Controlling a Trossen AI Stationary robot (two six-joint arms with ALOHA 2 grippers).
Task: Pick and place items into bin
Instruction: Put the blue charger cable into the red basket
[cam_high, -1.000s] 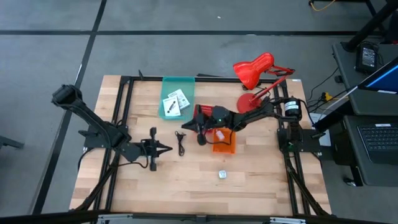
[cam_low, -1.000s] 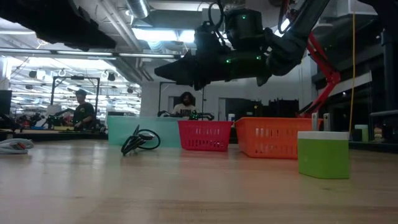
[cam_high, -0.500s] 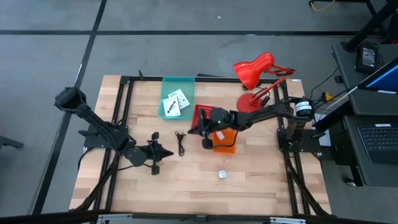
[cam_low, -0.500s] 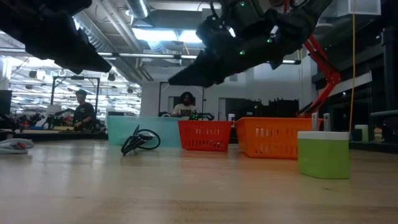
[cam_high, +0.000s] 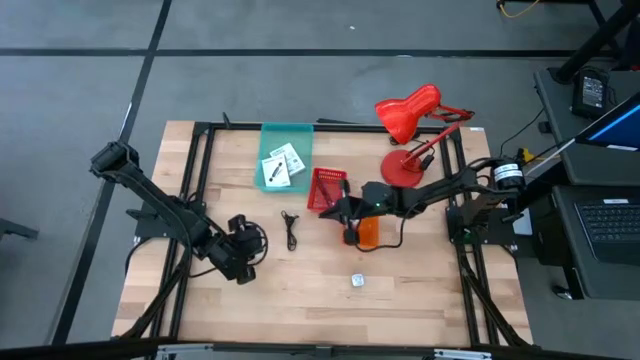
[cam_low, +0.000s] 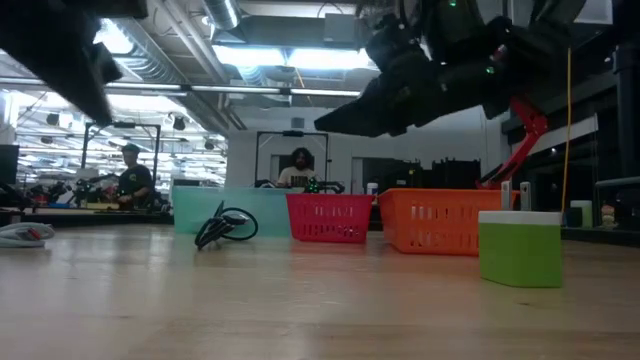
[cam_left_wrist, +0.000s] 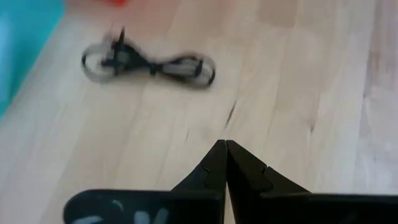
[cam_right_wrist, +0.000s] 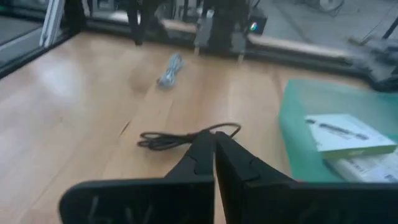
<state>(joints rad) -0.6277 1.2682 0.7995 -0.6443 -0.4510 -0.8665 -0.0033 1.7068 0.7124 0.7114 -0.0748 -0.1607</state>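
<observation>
Left gripper (cam_left_wrist: 225, 152) hangs low over the table, fingers pressed together; right gripper (cam_right_wrist: 214, 149) likewise closed, raised mid-table.

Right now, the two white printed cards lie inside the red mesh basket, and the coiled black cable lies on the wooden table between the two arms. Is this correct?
Not quite. The high view shows the two white printed cards lying in the flat teal tray, not in the red mesh basket beside it. The rest holds: the coiled black cable lies on the wooden table between the two arms.
</observation>
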